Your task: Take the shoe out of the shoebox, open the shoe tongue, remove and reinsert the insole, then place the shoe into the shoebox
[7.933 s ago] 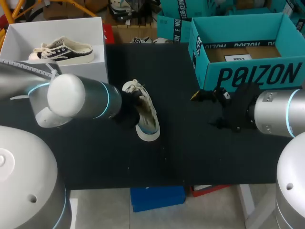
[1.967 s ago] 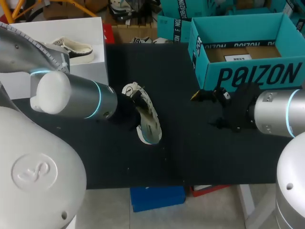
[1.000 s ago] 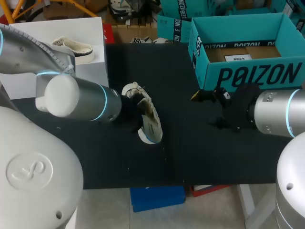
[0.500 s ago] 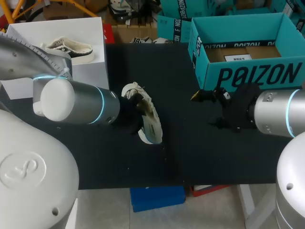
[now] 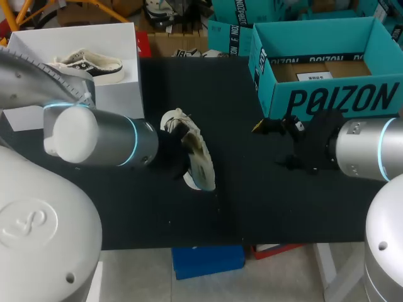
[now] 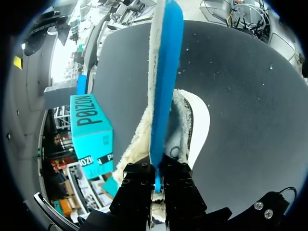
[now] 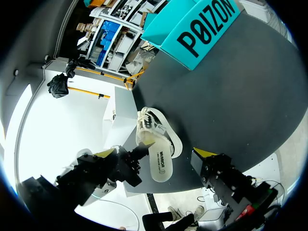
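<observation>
While the far left is taken up by an open white shoebox (image 5: 119, 94) with a dark-and-cream sneaker (image 5: 88, 63) lying in it, the real action is just to the right of that. My left arm comes in low over the black table (image 5: 264, 201). The left gripper (image 6: 156, 180) is pinched tight on one end of the insole (image 6: 166, 72). The insole is blue on one face and fleecy white on the other, and it stands on edge straight out from the fingers.

The shoe (image 5: 200, 165) is out of the box. It's upright on the table, roughly between the two boxes and right at that gripper. In the left wrist view the insole sits against the shoe's fluffy opening, but I can't tell how much of it is inside.

Further right, well apart from the shoe, the right gripper (image 7: 155, 153) hangs over the table with its yellow-tipped fingers spread wide, holding nothing. Past it at the far right is an open teal box (image 5: 334, 97).
</observation>
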